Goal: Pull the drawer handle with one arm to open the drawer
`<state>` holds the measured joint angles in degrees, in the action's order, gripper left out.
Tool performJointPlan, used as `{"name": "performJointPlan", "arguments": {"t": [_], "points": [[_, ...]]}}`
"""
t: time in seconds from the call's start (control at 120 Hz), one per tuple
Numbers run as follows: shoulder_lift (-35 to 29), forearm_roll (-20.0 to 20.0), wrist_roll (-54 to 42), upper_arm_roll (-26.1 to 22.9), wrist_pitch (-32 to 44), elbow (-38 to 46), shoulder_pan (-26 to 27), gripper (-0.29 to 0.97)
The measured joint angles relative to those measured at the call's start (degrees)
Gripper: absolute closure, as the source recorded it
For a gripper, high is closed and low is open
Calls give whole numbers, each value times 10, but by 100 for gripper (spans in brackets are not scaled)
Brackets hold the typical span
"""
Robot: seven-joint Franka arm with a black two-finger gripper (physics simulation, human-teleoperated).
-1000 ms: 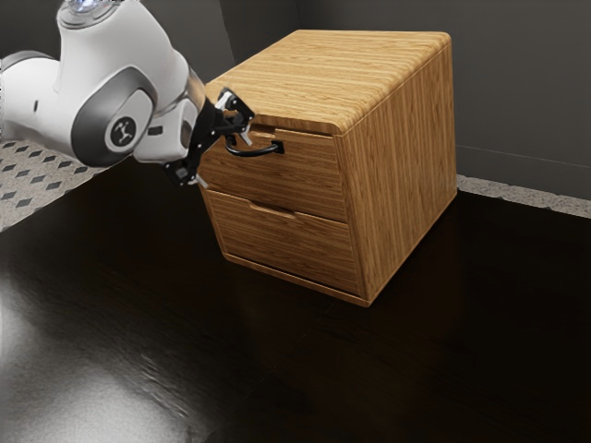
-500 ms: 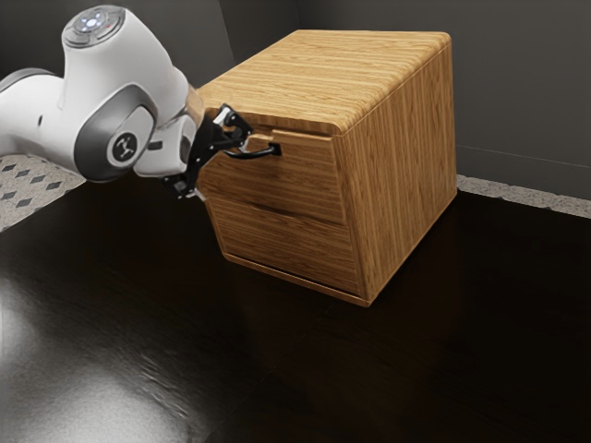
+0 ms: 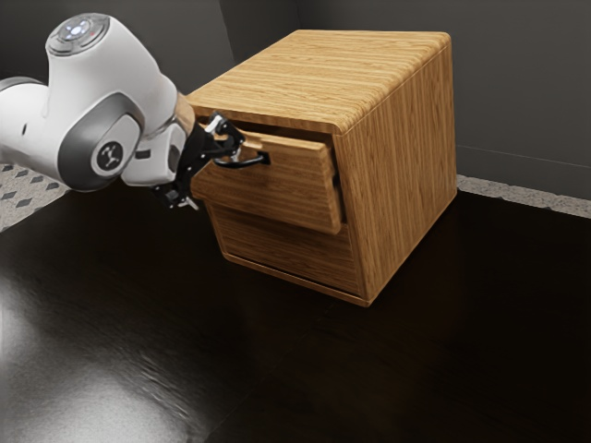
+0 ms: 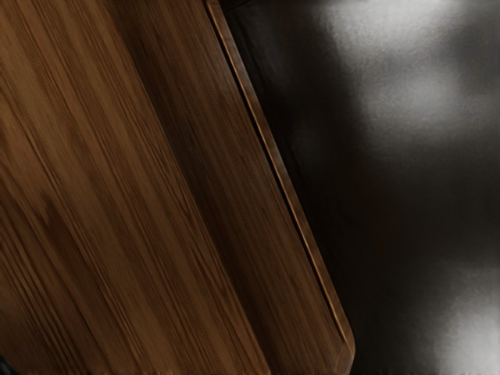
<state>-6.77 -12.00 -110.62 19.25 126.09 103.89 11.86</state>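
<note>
— Where was the black two-finger gripper [image 3: 224, 148]?
— At the end of the white robot arm [image 3: 92, 111], spread wide open at the black curved drawer handle [image 3: 247, 162], one finger hooking it.
— And the drawer itself?
— The light wooden top drawer [image 3: 286, 185] stood partly pulled out of the boxy wooden cabinet [image 3: 406, 157], its front jutting clear of the cabinet's face. The lower drawer [image 3: 295, 242] sat flush beneath it. The cabinet rested on a glossy dark worktop [image 3: 277, 369].
</note>
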Motion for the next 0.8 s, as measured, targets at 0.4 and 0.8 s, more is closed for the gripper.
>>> {"name": "performJointPlan", "arguments": {"t": [0.4, 0.8], "points": [[-42, -2, -2, -1, -41, 22, -1, 0], [-97, -8, 0, -2, -51, 79, -2, 1]]}}
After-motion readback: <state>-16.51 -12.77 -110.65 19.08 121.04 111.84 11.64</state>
